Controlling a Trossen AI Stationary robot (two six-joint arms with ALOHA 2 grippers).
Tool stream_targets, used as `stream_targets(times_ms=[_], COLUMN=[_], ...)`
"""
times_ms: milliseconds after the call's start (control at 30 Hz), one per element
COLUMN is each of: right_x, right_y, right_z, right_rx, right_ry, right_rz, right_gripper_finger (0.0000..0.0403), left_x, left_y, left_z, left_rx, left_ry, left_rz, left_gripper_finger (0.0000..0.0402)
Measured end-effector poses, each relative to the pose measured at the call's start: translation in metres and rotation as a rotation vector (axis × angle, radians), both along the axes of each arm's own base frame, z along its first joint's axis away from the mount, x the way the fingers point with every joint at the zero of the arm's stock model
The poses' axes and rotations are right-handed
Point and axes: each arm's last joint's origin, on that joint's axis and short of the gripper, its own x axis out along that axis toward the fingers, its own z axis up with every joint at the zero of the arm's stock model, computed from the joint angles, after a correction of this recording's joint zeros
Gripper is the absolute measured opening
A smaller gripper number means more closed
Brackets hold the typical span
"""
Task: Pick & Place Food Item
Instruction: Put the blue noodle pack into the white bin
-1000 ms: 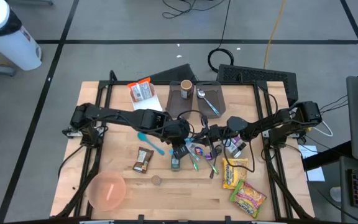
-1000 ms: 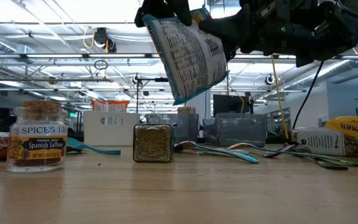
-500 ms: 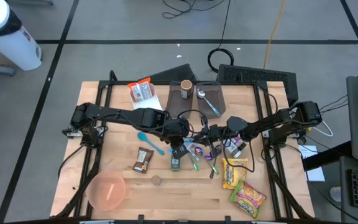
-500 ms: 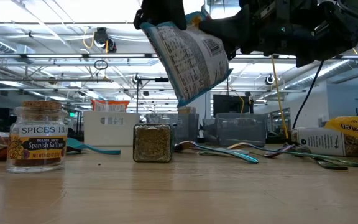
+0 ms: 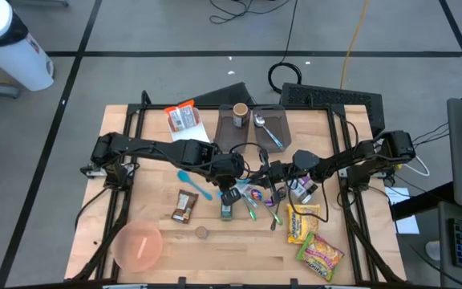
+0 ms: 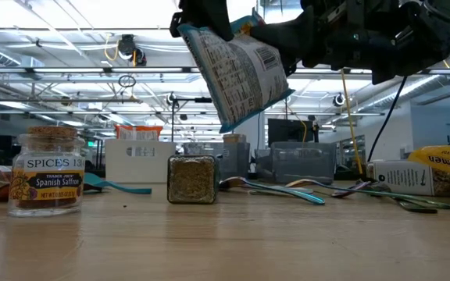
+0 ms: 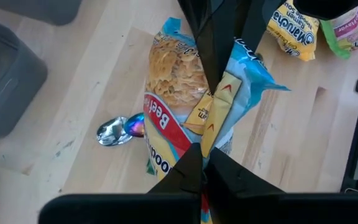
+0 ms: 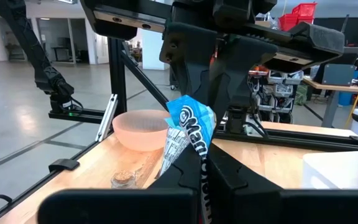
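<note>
- The table (image 5: 127,128) is pale wood with a black frame; it stands on a grey floor crossed by dark lines, with cables past its far edge.
- In the low view the room behind is a large lab with ceiling lights and shelves.
- The packet (image 6: 237,74), a blue and white noodle bag, hangs in the air over the table's middle, tilted, well clear of the wood.
- The left gripper (image 5: 229,193) is clamped on the packet's top edge; in its wrist view the packet (image 7: 185,118) sits between the dark fingers.
- The right gripper (image 5: 277,175) is shut on the same packet (image 8: 191,134) from the 3 o'clock side, facing the left one.
- At 12 o'clock: a grey tray (image 5: 269,128) with a spoon, a brown cup (image 5: 240,111) and an orange packet (image 5: 182,117).
- At 7 o'clock: a pink bowl (image 5: 138,246); near it a brown bar (image 5: 185,206) and a round lid (image 5: 201,233).
- At 4 to 5 o'clock: two ramen bags (image 5: 311,237).
- Under the grippers: a spice jar (image 6: 191,179) and loose cutlery (image 6: 287,190); a saffron jar (image 6: 47,181) stands at the near edge in the low view.
- The near middle and the 9 o'clock side are bare wood.
</note>
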Motion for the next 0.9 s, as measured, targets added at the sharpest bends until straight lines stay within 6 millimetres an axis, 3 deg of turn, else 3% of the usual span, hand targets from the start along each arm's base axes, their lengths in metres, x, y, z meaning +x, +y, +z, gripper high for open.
stream_targets(times_ms=[233, 400, 633, 900], right_x=[0.000, 0.000, 0.000, 0.000], right_y=[0.000, 0.001, 0.000, -0.006], right_z=[-0.001, -0.001, -0.001, -0.003], right_rx=[-0.005, -0.005, 0.006, 0.050], right_ry=[0.006, 0.005, 0.009, 0.040], right_rz=[0.005, 0.009, 0.007, -0.014], right_gripper_finger=[0.0017, 0.0083, 0.0196, 0.0252], left_x=[-0.002, -0.012, -0.034, -0.072], left_y=[0.003, 0.017, 0.043, 0.082], left_z=[-0.001, -0.003, 0.012, 0.040], left_rx=[0.021, 0.031, 0.043, 0.069], left_ry=[0.022, 0.131, 0.184, 0.255], left_rz=[-0.029, 0.002, 0.030, 0.063], left_gripper_finger=[0.0004, 0.0003, 0.0002, 0.0001])
